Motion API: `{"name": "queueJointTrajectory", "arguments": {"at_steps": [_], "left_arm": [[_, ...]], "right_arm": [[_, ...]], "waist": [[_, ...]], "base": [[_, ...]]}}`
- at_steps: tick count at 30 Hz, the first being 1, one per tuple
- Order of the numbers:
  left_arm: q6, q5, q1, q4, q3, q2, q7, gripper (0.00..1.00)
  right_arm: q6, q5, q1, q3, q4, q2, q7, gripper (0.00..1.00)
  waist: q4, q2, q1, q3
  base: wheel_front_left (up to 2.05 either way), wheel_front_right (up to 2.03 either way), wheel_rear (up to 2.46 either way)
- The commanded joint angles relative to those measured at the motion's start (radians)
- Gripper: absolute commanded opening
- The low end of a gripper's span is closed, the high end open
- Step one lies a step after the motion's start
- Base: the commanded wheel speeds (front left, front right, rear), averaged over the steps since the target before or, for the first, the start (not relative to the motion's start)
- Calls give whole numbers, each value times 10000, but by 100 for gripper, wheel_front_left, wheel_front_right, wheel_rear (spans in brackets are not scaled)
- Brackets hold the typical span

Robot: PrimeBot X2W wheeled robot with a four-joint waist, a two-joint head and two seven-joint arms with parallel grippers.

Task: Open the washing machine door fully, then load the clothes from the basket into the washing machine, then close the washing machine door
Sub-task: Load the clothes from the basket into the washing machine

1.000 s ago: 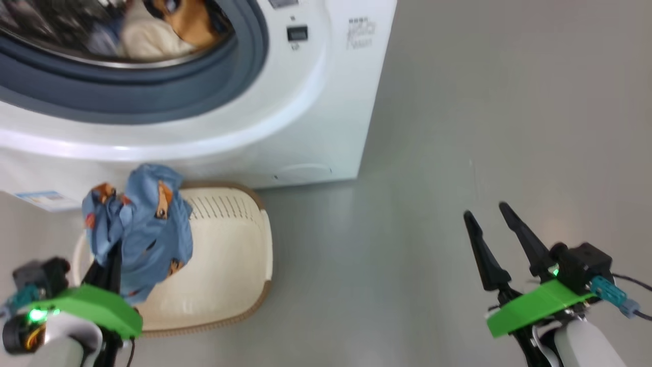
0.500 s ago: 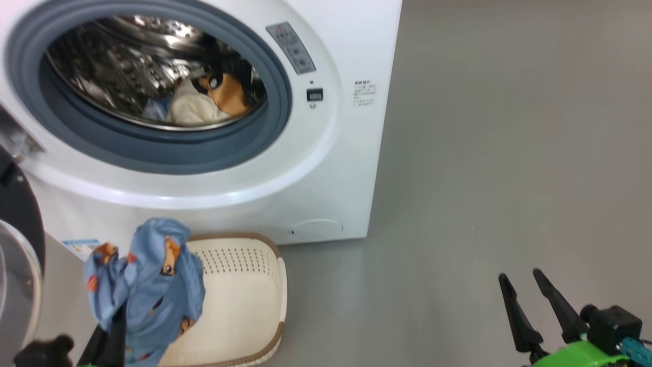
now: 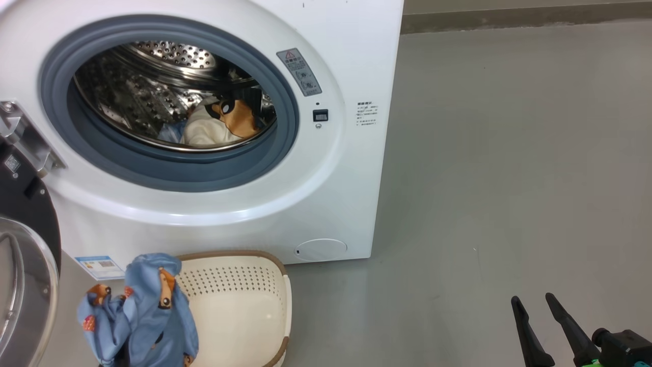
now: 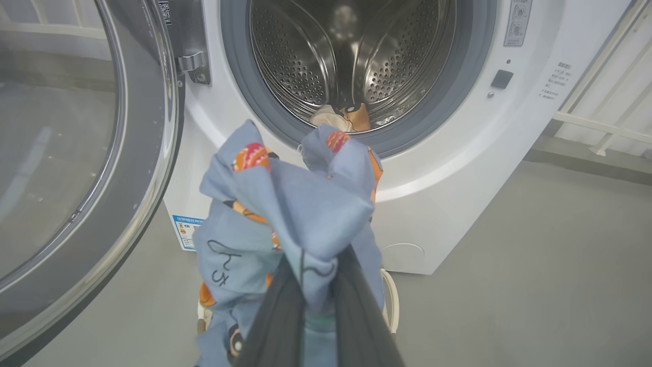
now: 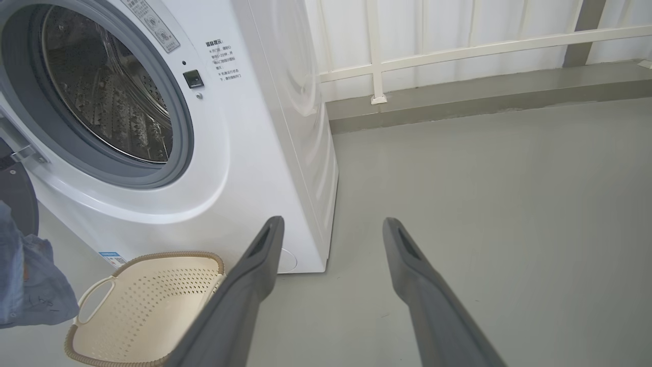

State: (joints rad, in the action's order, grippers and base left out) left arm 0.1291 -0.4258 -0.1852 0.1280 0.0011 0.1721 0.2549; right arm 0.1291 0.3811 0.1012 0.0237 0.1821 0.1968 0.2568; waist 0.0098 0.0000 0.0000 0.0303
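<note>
Cream garment (image 3: 204, 133) in the drum (image 3: 127, 97) — left gripper (image 4: 318, 261) pinches blue garment (image 4: 300, 204) above basket (image 3: 239, 316), right gripper (image 5: 331, 227) gapes.

Bright even light, soft shadows, glare on washing machine drum (image 4: 351, 56), wrist views w/ edge distortion

1. One washing machine (image 3: 351, 168), with one steel drum (image 3: 127, 97) and one grey-blue gasket (image 3: 168, 173)
2. One washing machine door (image 4: 76, 153), on one metal hinge (image 3: 25, 135)
3. One basket (image 3: 239, 316)
4. Two garments: one light blue garment (image 3: 142, 316), one cream garment (image 3: 204, 130)
5. Two end effectors: left end effector (image 4: 317, 265), right end effector (image 5: 332, 220), each with two dark fingers
6. On the machine front: one blue sticker (image 3: 99, 265), one round filter cap (image 3: 321, 250), one grey warning label (image 3: 299, 71)
</note>
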Motion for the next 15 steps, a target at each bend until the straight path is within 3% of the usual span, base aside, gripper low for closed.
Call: {"name": "queueJointTrajectory", "arguments": {"at_steps": [1, 8, 15], "left_arm": [[16, 83, 257, -302, 359, 75, 68, 0], [16, -191, 1089, -146, 190, 216, 68, 0], [16, -550, 3119, 18, 26, 582, 68, 0]], "right_arm": [[16, 52, -84, 194, -268, 144, 49, 100], [16, -13, -348, 259, -370, 35, 49, 100], [16, -172, -1049, 472, -373, -242, 49, 100]], "waist": [[18, 0, 0, 36], [61, 0, 0, 637], [-77, 0, 0, 1821]], "base": [[0, 0, 0], [0, 0, 0], [0, 0, 0]]}}
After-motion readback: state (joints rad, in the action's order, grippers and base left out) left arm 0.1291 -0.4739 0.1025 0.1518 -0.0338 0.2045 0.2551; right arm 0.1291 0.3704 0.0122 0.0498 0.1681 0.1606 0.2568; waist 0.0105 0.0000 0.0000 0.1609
